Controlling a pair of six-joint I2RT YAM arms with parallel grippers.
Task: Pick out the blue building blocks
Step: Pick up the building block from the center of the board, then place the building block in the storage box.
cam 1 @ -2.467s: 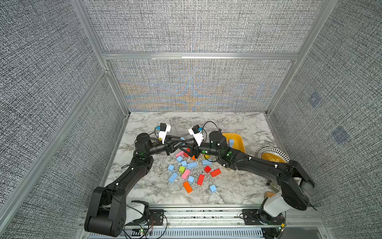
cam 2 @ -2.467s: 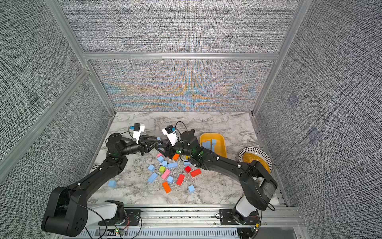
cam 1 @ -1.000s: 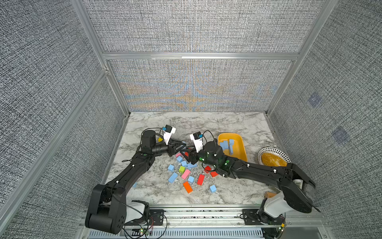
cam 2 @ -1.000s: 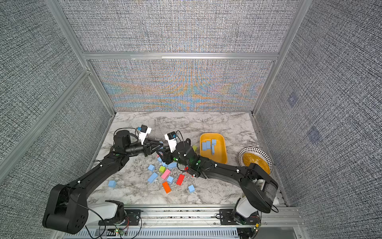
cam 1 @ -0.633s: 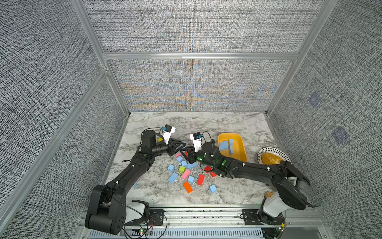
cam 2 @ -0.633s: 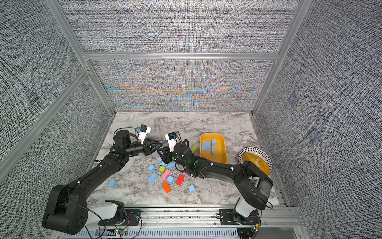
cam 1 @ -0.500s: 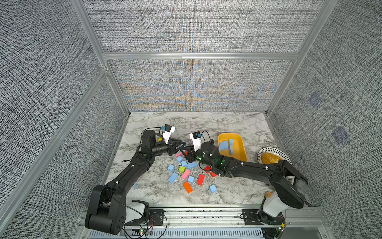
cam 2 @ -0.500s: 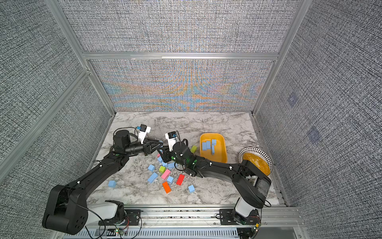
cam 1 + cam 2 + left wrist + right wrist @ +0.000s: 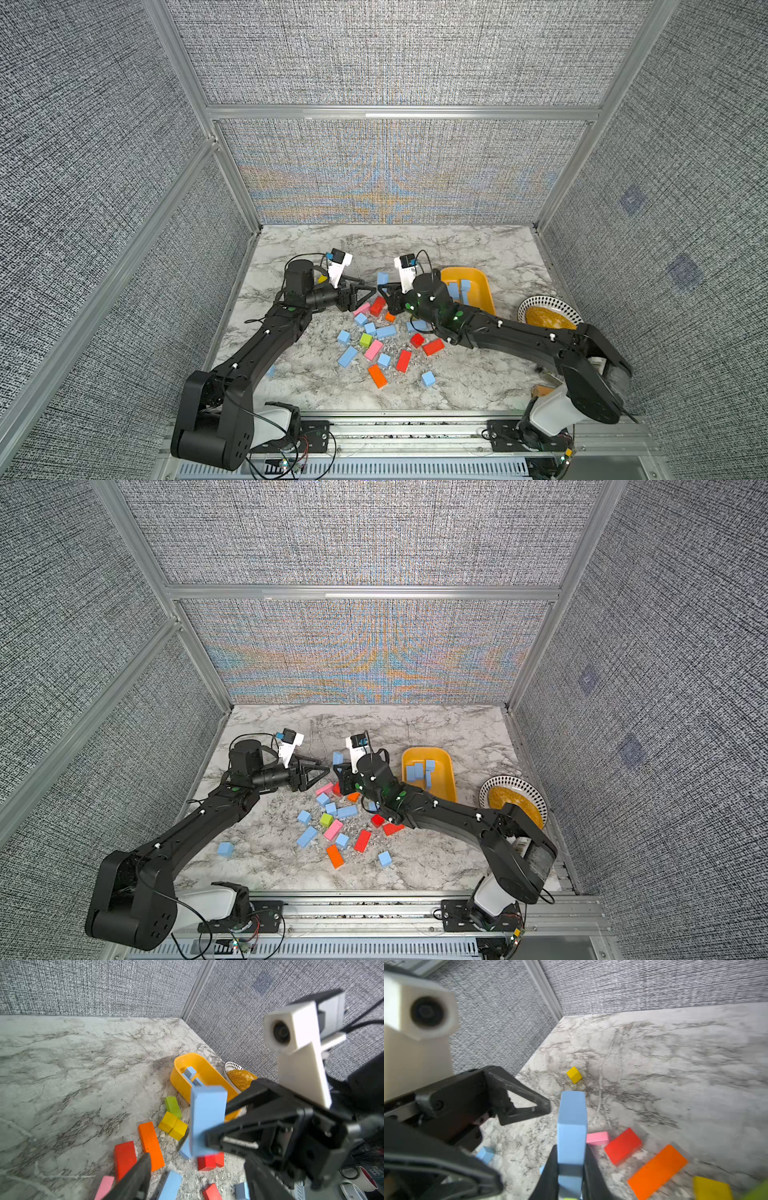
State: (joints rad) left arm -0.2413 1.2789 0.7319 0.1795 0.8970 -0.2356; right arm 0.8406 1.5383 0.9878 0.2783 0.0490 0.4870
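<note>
**A:** What lies nearest the front edge of the grey-veined marble counter (image 9: 478, 382)?

**B:** A small light blue cube (image 9: 428, 379), close to a flat orange oblong brick (image 9: 377, 375). A lone light blue cube (image 9: 225, 849) sits by the left arm.

**A:** And further in?

**B:** Loose matte light blue blocks (image 9: 386, 331) are scattered among red, pink and green ones.

**A:** The claws?

**B:** The right claw (image 9: 571, 1150) is pinched tight on a light blue oblong brick (image 9: 572, 1118). The brick stands upright, its lower end between the black fingers (image 9: 592, 1174). The left claw (image 9: 371, 289) is spread wide just beside that brick and grips nothing. I can't tell whether a tip touches it.

**A:** Beyond them?

**B:** A yellow plastic oval tray (image 9: 486, 291) holds a few light blue bricks (image 9: 417, 771). A small yellow cube (image 9: 574, 1074) sits alone on the counter.
</note>
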